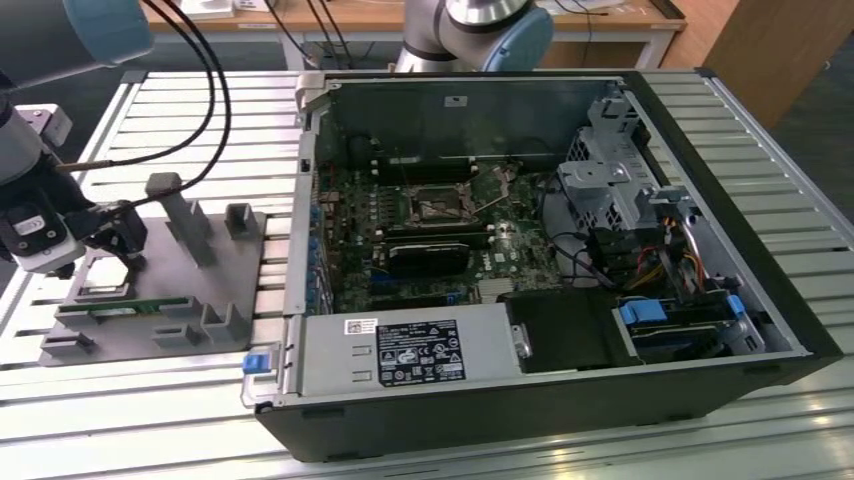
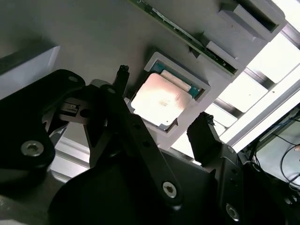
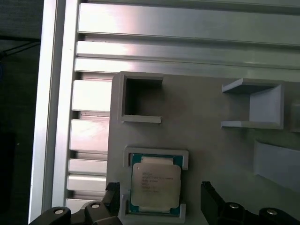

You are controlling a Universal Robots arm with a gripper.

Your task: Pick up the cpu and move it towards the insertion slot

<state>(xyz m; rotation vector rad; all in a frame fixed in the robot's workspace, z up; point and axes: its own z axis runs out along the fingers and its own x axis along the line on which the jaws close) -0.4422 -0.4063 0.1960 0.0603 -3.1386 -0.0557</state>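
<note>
End effector (image 2: 162,97) spread, straddling cpu (image 3: 155,183) seated in holder (image 3: 183,158). Likely light, stiff, slick metal lid, fragile underside; best pinched by opposite edges, kept level.

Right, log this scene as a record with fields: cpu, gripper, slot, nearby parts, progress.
cpu: lies flat, metal top up, in a pale holder pocket on the gray fixture plate
gripper: open, one finger on each side of the cpu, not clamped on it
insertion slot: square socket inside the open computer case, apart from the fixture plate
memory stick: green, lies on the plate beside the cpu's pocket
progress: cpu not yet lifted
</note>
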